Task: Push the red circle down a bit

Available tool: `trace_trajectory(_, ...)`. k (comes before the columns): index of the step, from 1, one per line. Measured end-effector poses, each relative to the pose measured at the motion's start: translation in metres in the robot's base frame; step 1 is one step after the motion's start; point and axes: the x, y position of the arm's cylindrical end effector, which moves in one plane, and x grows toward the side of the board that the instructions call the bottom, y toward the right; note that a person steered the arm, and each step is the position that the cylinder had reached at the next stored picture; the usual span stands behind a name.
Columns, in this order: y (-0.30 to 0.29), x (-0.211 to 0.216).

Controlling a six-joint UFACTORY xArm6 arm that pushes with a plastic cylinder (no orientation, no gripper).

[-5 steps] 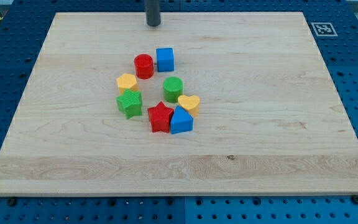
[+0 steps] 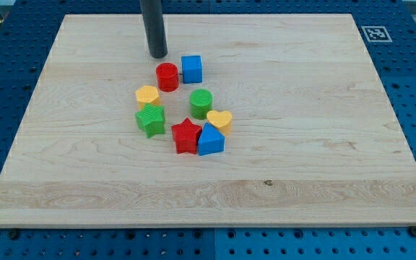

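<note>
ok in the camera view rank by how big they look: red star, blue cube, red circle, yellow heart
1. red star, largest, though nearest the camera
2. blue cube
3. red circle
4. yellow heart, close to the circle, so unsure

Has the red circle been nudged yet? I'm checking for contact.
No. The red circle still sits just beside the blue cube. Only my tip moved, down and left, now just above it.

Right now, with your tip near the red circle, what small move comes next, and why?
Probably nudge my tip slightly toward the view's right, then push down. It sits just above and left of the red circle, not touching; an off-centre push could slide it against the blue cube.
</note>
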Motion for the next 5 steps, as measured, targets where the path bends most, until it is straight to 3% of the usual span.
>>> trace_trajectory(3,0.009,0.048)
trace_trajectory(5,0.038,0.057)
